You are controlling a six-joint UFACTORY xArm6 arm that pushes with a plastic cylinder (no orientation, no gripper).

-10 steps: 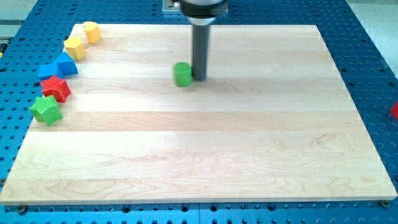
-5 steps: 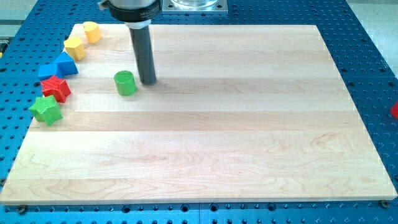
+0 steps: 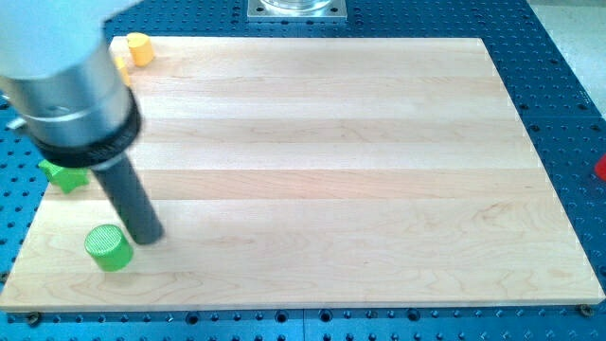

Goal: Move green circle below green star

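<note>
The green circle (image 3: 109, 247) is a short cylinder near the board's lower left corner. My tip (image 3: 147, 237) rests on the board just to its right, touching or almost touching it. The green star (image 3: 63, 174) sits at the board's left edge, above the circle; the arm's grey body hides only its upper part, so most of it shows. The circle lies below the star and a little to its right.
A yellow round block (image 3: 140, 47) sits at the board's top left corner, with a sliver of another yellow block (image 3: 121, 66) below it. The arm's body (image 3: 66, 80) hides the other blocks on the left edge. A red object (image 3: 600, 169) shows at the view's right edge.
The tip has swept from the upper middle of the board down to the lower left, pushing the green circle with it. The arm now covers the blue and red blocks.
</note>
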